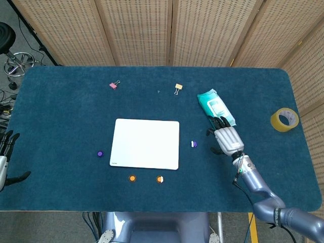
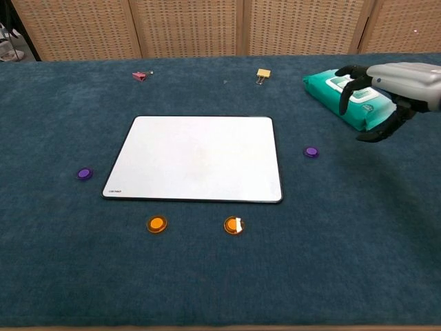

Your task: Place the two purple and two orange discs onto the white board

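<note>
The white board (image 1: pixel 146 144) (image 2: pixel 196 158) lies flat mid-table. One purple disc (image 1: pixel 100 153) (image 2: pixel 84 174) sits left of it, another (image 1: pixel 193 144) (image 2: pixel 311 152) right of it. Two orange discs (image 1: pixel 132 178) (image 1: pixel 160 179) (image 2: pixel 157 223) (image 2: pixel 234 225) lie in front of the board. My right hand (image 1: pixel 225 138) (image 2: pixel 389 93) hovers open, fingers spread, above and to the right of the right purple disc, holding nothing. My left hand (image 1: pixel 4 159) stays open at the table's left edge, seen only in the head view.
A green wet-wipes pack (image 1: pixel 216 110) (image 2: pixel 350 99) lies just behind my right hand. A tape roll (image 1: pixel 284 119) sits at the far right edge. A pink clip (image 1: pixel 114 85) (image 2: pixel 140 76) and a yellow clip (image 1: pixel 178 88) (image 2: pixel 263 74) lie beyond the board.
</note>
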Robot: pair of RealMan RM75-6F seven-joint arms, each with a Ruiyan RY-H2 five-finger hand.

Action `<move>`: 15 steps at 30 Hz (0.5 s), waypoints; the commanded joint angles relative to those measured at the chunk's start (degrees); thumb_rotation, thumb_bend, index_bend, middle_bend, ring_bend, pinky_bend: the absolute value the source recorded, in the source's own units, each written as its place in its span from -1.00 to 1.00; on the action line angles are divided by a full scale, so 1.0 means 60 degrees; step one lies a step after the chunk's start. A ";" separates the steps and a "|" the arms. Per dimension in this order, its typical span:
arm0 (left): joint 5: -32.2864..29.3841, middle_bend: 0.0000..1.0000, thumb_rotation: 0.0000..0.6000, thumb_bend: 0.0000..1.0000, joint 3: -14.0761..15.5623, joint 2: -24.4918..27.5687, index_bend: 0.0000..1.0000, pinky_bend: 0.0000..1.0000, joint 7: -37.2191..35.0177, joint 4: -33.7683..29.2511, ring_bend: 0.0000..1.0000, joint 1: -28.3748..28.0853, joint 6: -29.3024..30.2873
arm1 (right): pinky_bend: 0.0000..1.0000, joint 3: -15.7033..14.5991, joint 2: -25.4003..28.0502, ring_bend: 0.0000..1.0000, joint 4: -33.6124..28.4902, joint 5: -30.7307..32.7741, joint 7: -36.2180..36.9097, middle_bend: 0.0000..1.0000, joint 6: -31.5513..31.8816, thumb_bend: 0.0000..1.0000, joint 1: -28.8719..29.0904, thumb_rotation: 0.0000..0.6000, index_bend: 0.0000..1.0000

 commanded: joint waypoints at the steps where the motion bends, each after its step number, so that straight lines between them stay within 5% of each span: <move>1: 0.0009 -1.00 1.00 -0.97 0.0006 0.0004 -1.00 -1.00 -0.0001 0.0002 -1.00 0.0007 0.0012 | -1.00 0.0015 -0.0233 -1.00 0.0114 0.0210 -0.0135 -1.00 -0.0217 -0.44 0.0207 1.00 -0.24; 15: -0.0046 -1.00 1.00 -0.96 -0.0011 0.0061 -1.00 -1.00 -0.0135 0.0019 -1.00 0.0026 0.0013 | -1.00 -0.0086 -0.1415 -1.00 0.1208 0.1029 -0.0833 -1.00 -0.0871 -0.44 0.0999 1.00 -0.24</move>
